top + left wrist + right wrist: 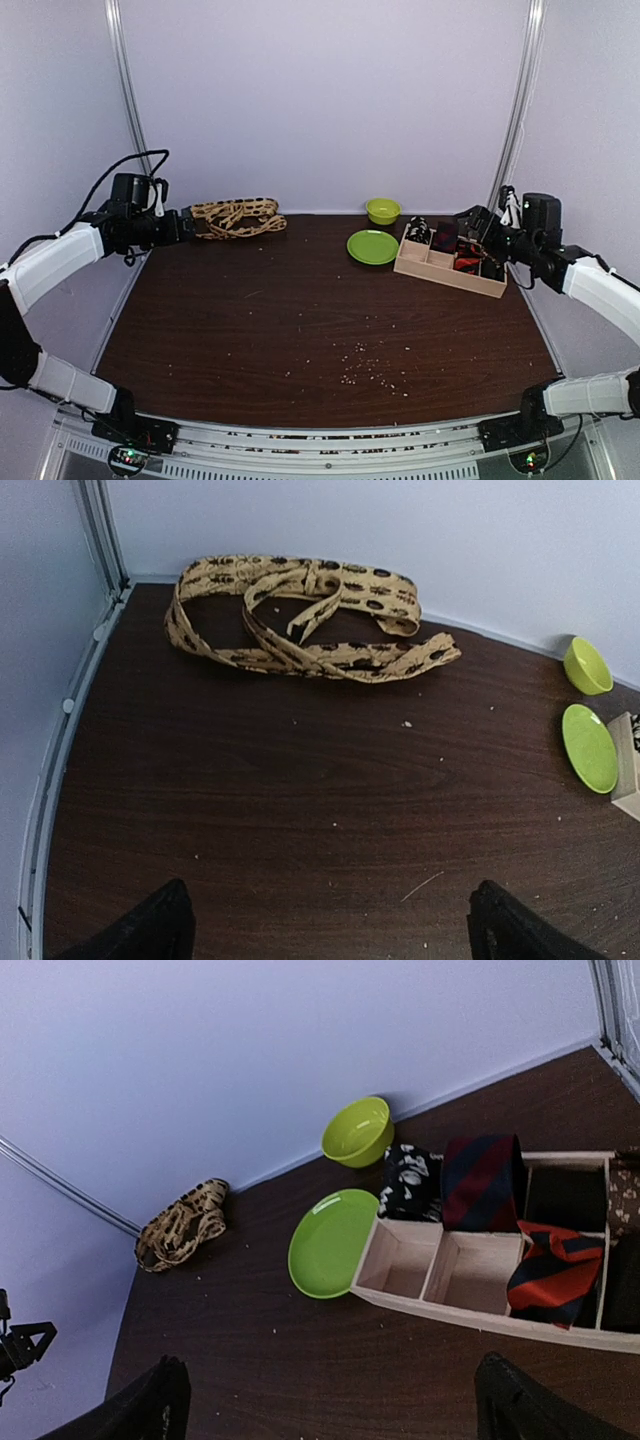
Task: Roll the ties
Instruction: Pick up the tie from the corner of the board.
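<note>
A long tan tie with dark spots [236, 217] [300, 615] [183, 1225] lies in loose loops at the back left of the table. My left gripper [180, 227] [330, 935] hovers just left of it, open, with bare table between its fingers. Rolled ties sit in a wooden tray [447, 272] [470, 1312]: a black-white one [410, 1182], a dark red-striped one [482, 1182] and a red-black one [553, 1270]. Open as well, my right gripper [478, 226] [330, 1410] hangs above the tray's right part and holds nothing.
A green plate [372, 246] [328, 1242] [590, 747] lies left of the tray, touching it. A green bowl [382, 210] [357, 1130] [586, 666] stands behind it by the back wall. Crumbs [365, 365] are scattered near the table's front. White walls enclose the table.
</note>
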You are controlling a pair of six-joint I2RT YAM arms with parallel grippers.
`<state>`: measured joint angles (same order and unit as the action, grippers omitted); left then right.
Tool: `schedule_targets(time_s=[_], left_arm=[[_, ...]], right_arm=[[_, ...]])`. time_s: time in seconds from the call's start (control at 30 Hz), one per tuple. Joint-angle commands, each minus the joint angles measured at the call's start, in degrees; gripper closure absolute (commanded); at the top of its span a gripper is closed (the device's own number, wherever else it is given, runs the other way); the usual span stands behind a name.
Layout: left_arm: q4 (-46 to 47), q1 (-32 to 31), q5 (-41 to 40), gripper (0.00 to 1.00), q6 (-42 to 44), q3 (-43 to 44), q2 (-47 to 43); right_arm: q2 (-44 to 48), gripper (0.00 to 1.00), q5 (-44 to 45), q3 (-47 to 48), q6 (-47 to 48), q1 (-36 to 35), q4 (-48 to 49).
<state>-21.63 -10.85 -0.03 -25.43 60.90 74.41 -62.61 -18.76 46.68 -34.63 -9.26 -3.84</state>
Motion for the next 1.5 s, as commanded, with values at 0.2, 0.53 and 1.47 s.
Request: schedule_targets(time_s=[0.2, 0.53, 1.47], left_arm=[[-3.72, -2.94, -2.83, 0.02, 0.34, 10.86, 18.24], [-10.19, -3.8, -5.67, 0.02, 1.52, 36.71, 42.46], [-33.15, -0.72, -18.21, 0.03, 14.68, 83.68, 77.02]], right_arm=[[3.06, 0.01, 8.63, -10.29, 3.11, -5.35, -0.36], [5.77, 0.01, 7.24, -14.1, 4.01, -5.94, 0.22], [10.06, 0.01, 7.75, -14.6, 4.39, -5.74, -3.71]])
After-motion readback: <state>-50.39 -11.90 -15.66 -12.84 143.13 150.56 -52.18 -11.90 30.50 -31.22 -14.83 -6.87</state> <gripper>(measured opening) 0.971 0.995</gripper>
